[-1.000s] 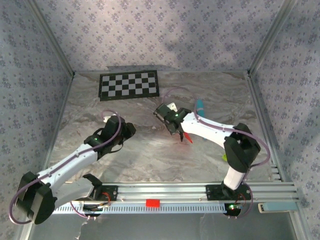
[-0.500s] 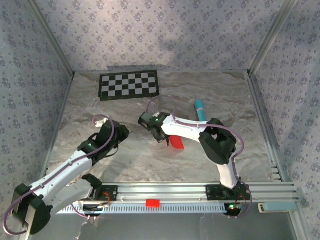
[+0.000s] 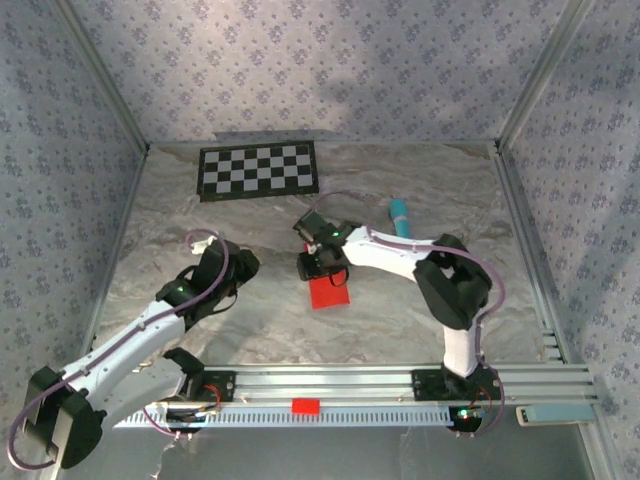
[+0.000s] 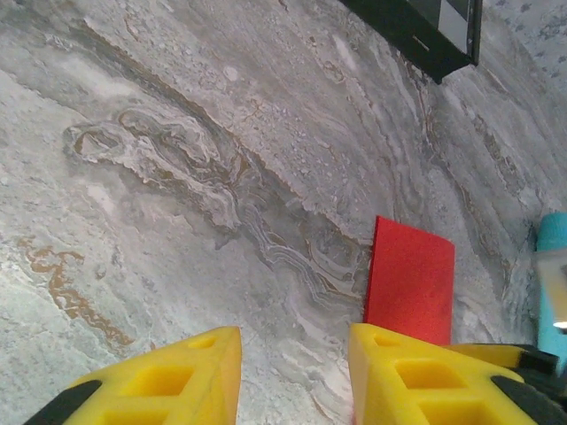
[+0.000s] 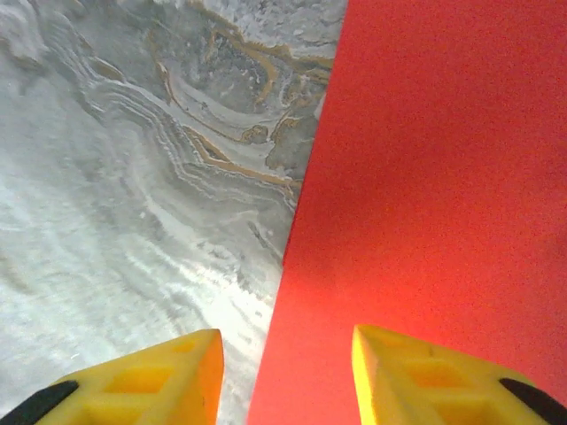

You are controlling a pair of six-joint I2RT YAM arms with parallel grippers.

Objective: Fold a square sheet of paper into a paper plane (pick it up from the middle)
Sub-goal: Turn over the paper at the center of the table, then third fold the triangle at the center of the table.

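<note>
The red sheet of paper (image 3: 328, 291) lies flat on the marble table, mid-table, with a rectangular outline. My right gripper (image 3: 318, 266) hovers just above its far-left part, jaws open. In the right wrist view the paper (image 5: 443, 177) covers the right half, and its left edge runs between the yellow fingers (image 5: 390, 376) of the right gripper (image 5: 288, 376), which touch nothing. My left gripper (image 3: 240, 266) stands to the left of the paper, open and empty. The left wrist view shows the paper (image 4: 410, 282) just beyond the right-hand finger of the left gripper (image 4: 295, 372).
A black-and-white checkerboard (image 3: 259, 170) lies at the back left. A teal stick (image 3: 400, 216) rests behind the right arm, and is seen again as the teal stick (image 4: 554, 274) at the left wrist view's edge. A small red block (image 3: 305, 405) sits on the front rail. Patterned walls enclose the table.
The right gripper, shut on the red paper a second ago, has opened, and the paper now lies flat on the table. The left arm drew back slightly to the left.
</note>
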